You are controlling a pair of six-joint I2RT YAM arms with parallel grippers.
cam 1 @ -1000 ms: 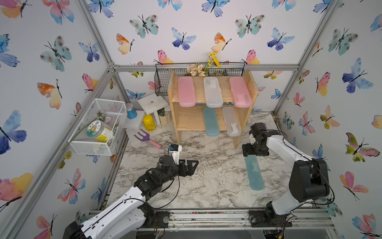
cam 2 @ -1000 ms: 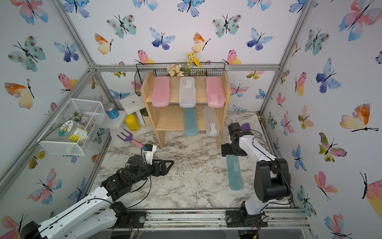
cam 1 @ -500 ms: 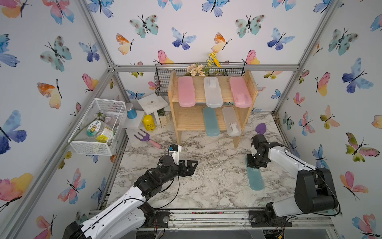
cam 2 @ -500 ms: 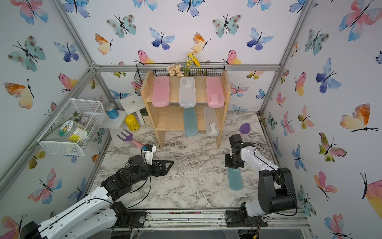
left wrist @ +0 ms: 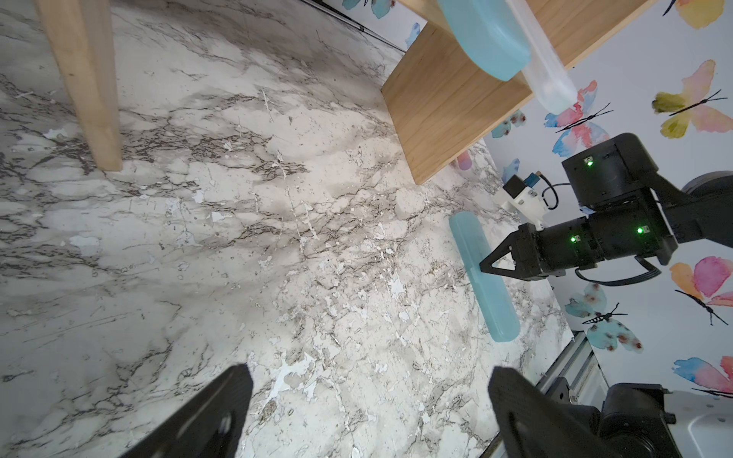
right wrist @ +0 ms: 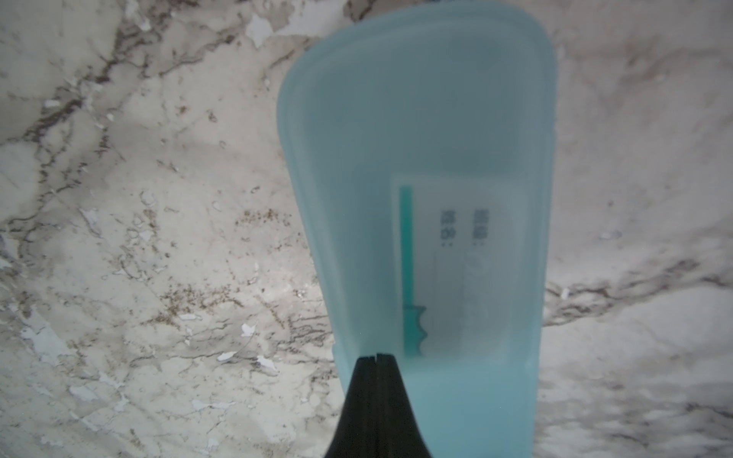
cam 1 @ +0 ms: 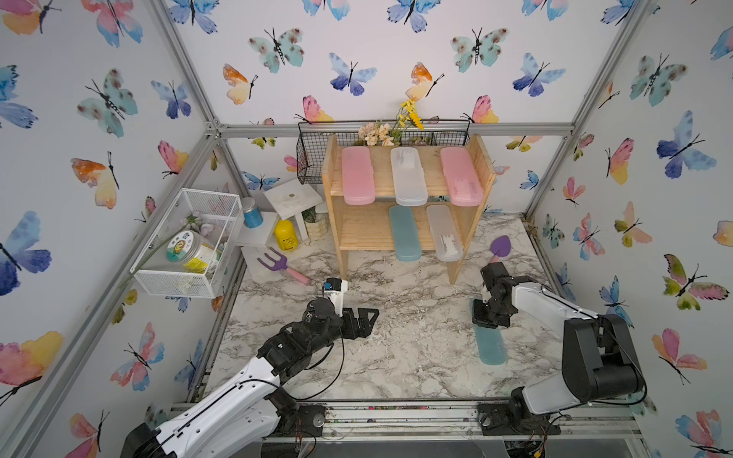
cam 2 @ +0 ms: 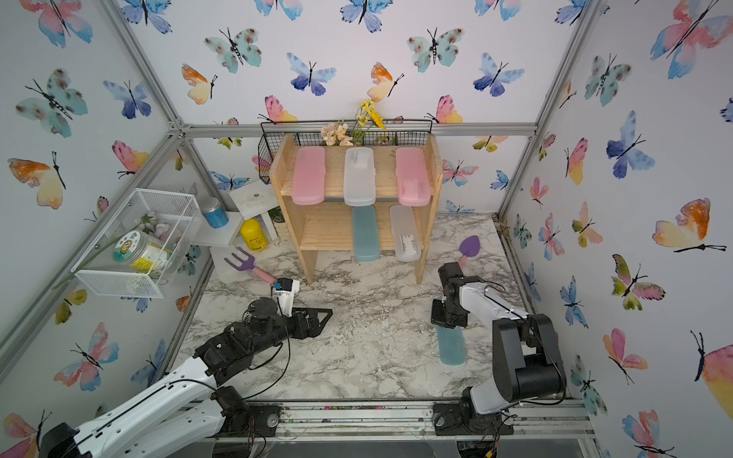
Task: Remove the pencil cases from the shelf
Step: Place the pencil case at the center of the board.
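Five pencil cases lie on the shelf, long axes pointing toward you, the frosted white case on the lower tier nearest your right tool, closed empty over the teal case on the marble tabletop, while your left tool, jaws spread, sits farther off.

Left gripper wide, right gripper closed
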